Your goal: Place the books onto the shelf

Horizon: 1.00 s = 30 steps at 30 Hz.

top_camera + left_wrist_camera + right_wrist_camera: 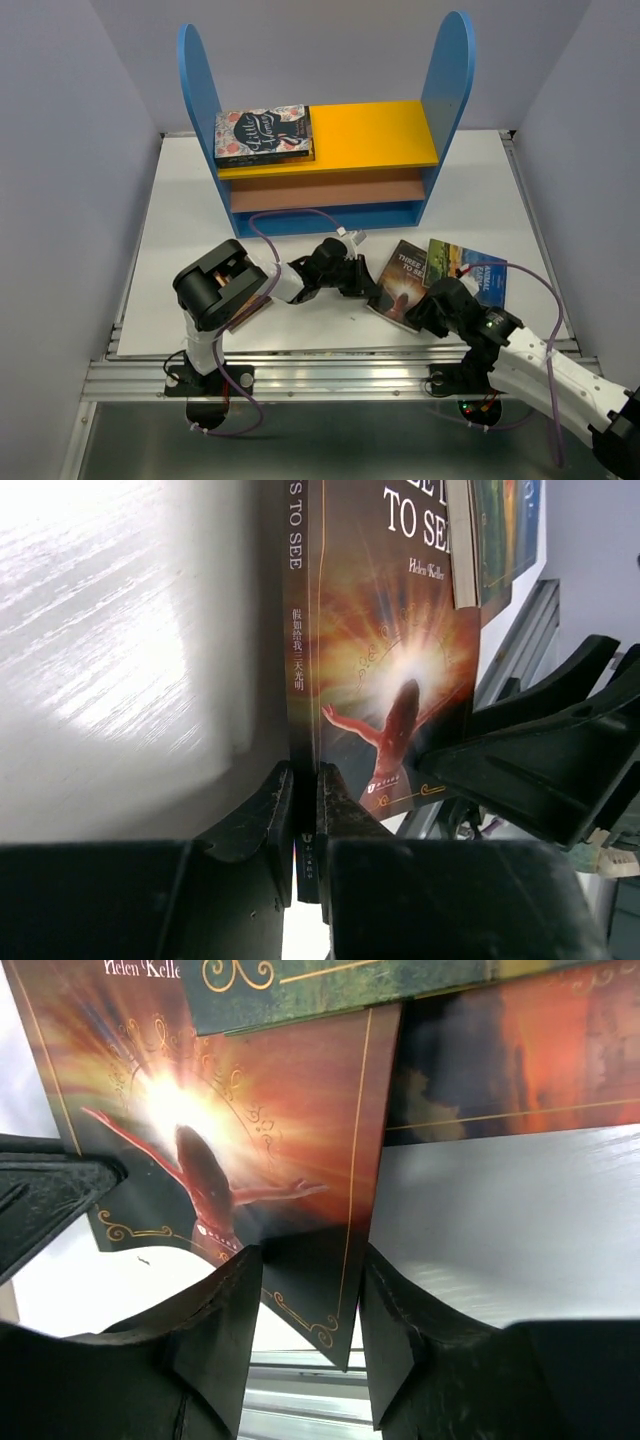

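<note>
1. Two books show near 4 o'clock on the table [200, 250] in the top view. They are a brown book [398, 280] and a green book [470, 265] touching it on its 3 o'clock side.
2. From the right wrist, the green book's edge overlaps the top of the brown cover. An orange book [520, 1050] lies under the green one, at 2 o'clock from the brown cover's sunburst.
3. One dark book [263, 133] lies flat at the 9 o'clock end of the yellow top board [380, 135]. That board belongs to the shelf [200, 90], which stands at 12 o'clock on the table.
4. The left gripper [304, 772] reaches the brown book from its 9 o'clock side. Its jaws are almost closed and pinch the book at the spine edge, with one finger on each face.
5. The right gripper [310, 1260] sits at 5 o'clock from the brown book. Its jaws stand about half apart, with the cover's near corner between them.
6. Both right fingers lie right against that corner's edges. Whether they press on it I cannot tell.
</note>
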### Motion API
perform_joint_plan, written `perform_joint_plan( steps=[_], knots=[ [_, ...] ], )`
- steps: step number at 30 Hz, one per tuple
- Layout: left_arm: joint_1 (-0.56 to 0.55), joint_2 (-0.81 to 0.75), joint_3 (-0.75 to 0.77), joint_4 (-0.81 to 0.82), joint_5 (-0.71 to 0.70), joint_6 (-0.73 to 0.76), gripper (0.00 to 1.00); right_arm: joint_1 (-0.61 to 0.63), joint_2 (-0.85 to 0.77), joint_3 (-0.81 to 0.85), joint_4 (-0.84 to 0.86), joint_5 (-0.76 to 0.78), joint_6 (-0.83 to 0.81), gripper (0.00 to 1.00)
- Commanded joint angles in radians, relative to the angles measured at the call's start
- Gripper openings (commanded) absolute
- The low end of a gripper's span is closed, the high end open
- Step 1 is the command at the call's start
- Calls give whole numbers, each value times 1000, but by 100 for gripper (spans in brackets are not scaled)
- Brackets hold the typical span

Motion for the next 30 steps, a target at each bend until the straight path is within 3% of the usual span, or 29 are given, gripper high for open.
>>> perform_joint_plan(
  steps=[1, 3, 8, 11, 14, 25, 30],
  knots=[
    [-37, -21, 14, 134, 90, -34, 0, 5, -50, 23, 142, 5, -15, 25],
    [-38, -44, -20, 197, 90, -64, 0, 5, -53, 23, 143, -9, -32, 27],
    [-40, -189, -92, 272, 53, -96, 0, 5, -24, 38, 137, -30, -66, 55],
    [-41, -287, -133, 258, 22, -104, 0, 5, -6, 55, 128, -33, -81, 98],
    [-43, -398, -150, 203, -44, -94, 0, 5, 0, 73, 103, -35, -92, 100],
    [-66, -896, -65, -286, -439, 91, 0, 5, -119, 130, -78, 115, -96, 100],
    [-71, -993, 58, -386, -521, 153, 0, 5, -144, 142, -90, 139, -98, 100]
  ],
)
